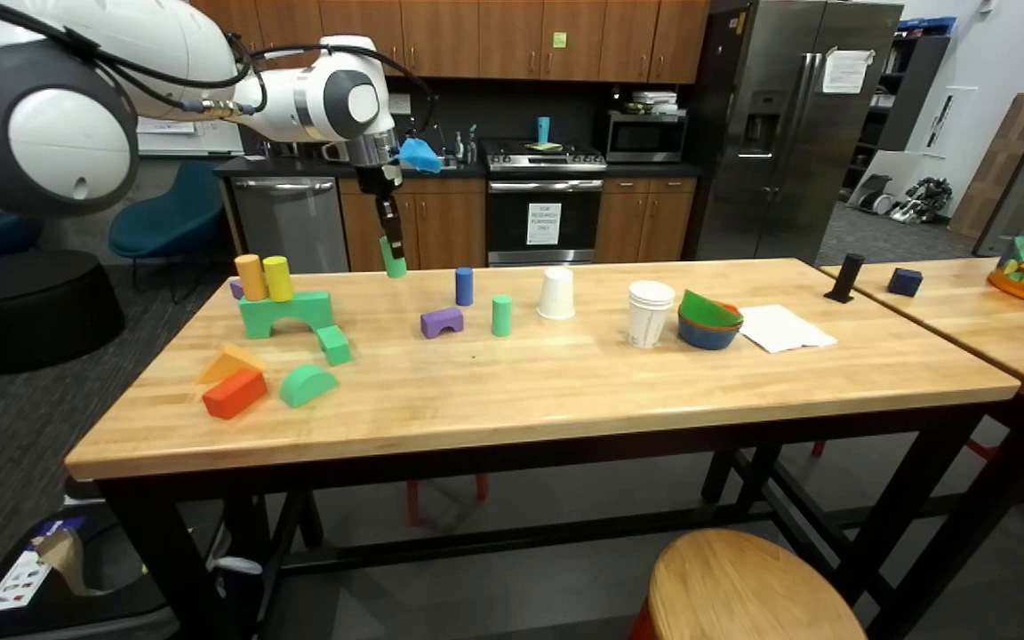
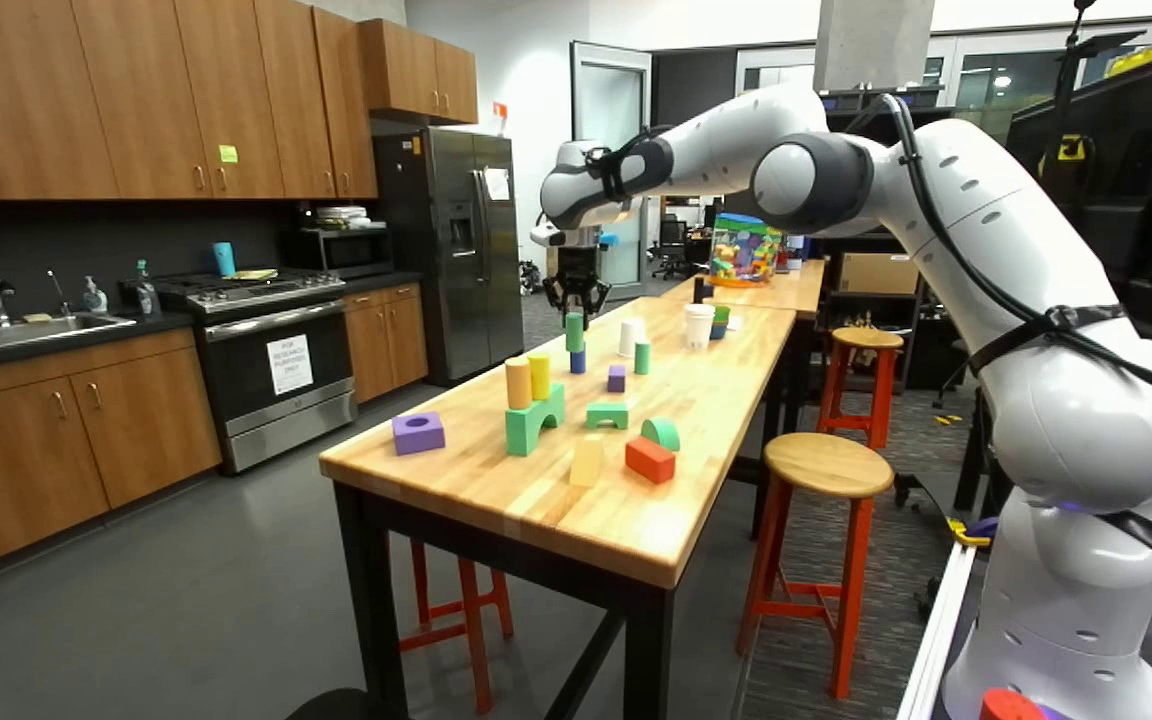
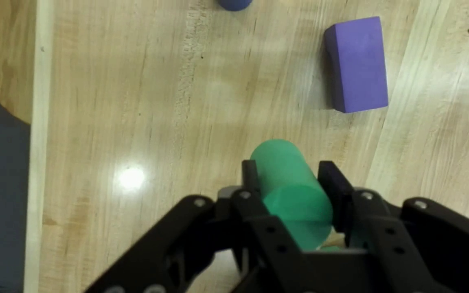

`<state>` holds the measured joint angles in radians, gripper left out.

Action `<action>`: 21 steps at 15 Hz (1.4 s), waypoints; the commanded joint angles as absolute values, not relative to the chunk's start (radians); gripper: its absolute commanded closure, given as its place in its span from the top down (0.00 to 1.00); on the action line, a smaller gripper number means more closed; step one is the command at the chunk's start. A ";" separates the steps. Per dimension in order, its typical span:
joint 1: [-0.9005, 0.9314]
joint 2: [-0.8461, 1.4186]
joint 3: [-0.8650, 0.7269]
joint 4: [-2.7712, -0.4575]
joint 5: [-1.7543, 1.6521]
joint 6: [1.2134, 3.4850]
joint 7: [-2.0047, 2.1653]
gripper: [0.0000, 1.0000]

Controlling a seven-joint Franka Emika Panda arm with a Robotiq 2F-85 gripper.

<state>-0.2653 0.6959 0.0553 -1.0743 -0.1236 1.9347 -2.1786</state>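
Observation:
A green cylinder is pinched between the black fingers of my gripper, one on each side of it. In an exterior view this held cylinder hangs slightly tilted near the table's far edge. In an exterior view the gripper points down, and the cylinder's lower end overlaps a blue cylinder. A purple arch block lies on the table beyond the fingers in the wrist view, with the blue cylinder partly cut off at the top. Another green cylinder stands upright near the purple arch.
A green bridge block carries an orange cylinder and a yellow cylinder. A red block and a green half-round lie nearby. An upside-down white cup, stacked cups and bowls stand farther along.

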 commanded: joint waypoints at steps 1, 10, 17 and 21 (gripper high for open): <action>-0.260 0.696 0.056 -1.072 -0.134 1.935 -2.185 0.41; -0.254 0.682 0.037 -1.110 -0.151 1.939 -2.172 0.16; -0.252 0.669 0.044 -1.144 -0.143 1.983 -2.179 0.16; -0.248 0.650 0.049 -1.163 -0.144 1.994 -2.187 0.16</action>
